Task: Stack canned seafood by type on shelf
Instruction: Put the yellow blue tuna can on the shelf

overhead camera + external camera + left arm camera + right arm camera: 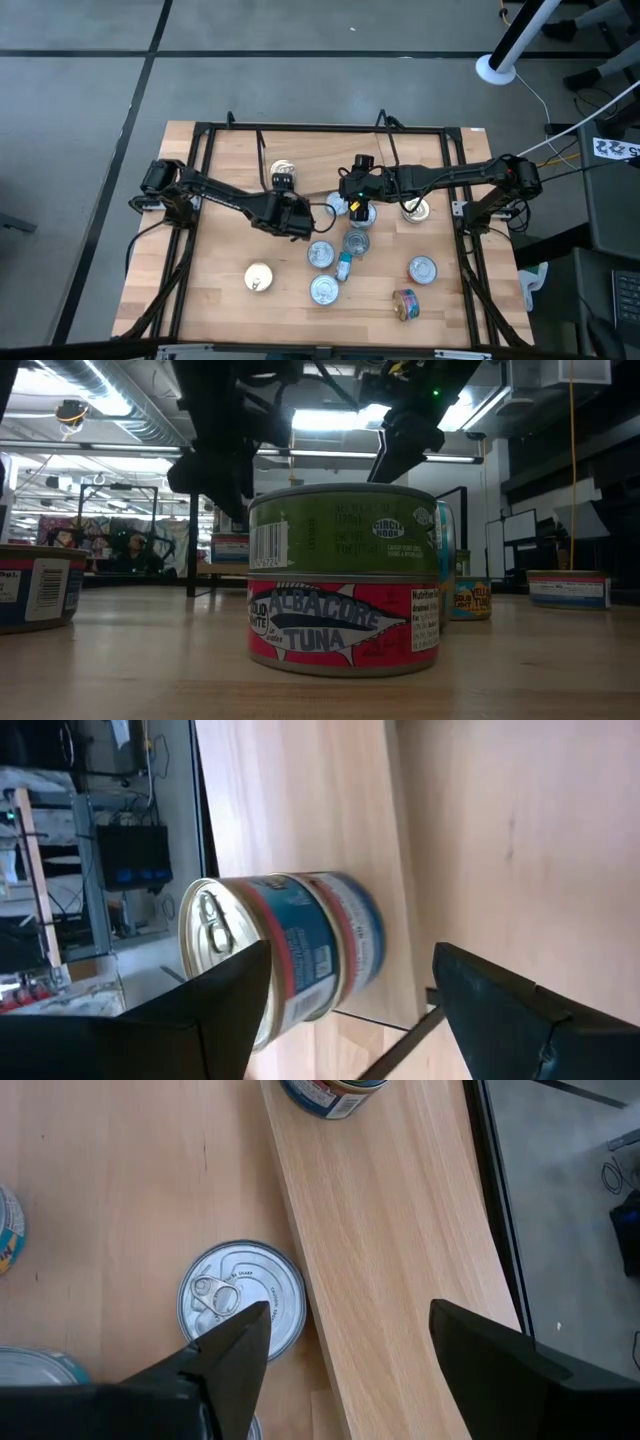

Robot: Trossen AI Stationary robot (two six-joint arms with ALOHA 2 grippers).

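The left gripper (297,222) hangs near mid-table, fingers spread and empty — facing a blue-and-red can (285,960) on the shelf (300,800), likely just set there. The right gripper (357,207) hovers open over the shelf's edge beside a silver-lidded can (243,1298), seemingly choosing its next pick. Loose cans (322,255) wait nearer the front — unsorted.

Overhead camera straight down on table (230,290), low camera level beside tins, wrist cameras close above shelf (400,1230)

Wooden tabletop (225,270) with black rails (320,128), grey floor (80,90), white stand base (495,68)
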